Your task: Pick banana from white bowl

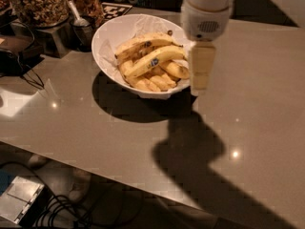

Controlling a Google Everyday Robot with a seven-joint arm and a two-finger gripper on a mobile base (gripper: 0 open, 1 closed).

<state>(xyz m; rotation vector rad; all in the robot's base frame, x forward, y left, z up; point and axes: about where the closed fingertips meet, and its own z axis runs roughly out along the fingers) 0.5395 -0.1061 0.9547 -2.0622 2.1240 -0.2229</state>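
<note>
Status: approach phase, no grasp yet.

- The gripper [199,82] hangs at the right rim of the white bowl [106,38], pointing down. In this view it overlaps the rim, and we can't say whether it sits over the bowl's inside or just outside it.
- We see it edge-on as one pale block, so we cannot tell whether it is open or closed. Nothing shows in it.
- The banana [143,67], the long curved one with the dark sticker, lies in the bowl on top of the pile. It runs from centre-left up toward the right rim, and its right end is near the gripper, apparently not touching.
- A brown-spotted banana [139,45] lies just behind it, toward the bowl's far wall. Stubby bananas [153,83] sit under it at the bowl's near side.
- Jars of nuts [39,4] stand left of the bowl and behind it, well apart from the gripper.
- The bowl sits on the counter [119,137] and doesn't look tilted.

Our read:

- Done: the arm is brought to the bowl.
- Left: centre over the banana's mid-length, descend, close on it, lift it clear of the bowl.
- Risk: the target rests on the other fruit, so a deep descent could catch a neighbour or nudge the rim.
</note>
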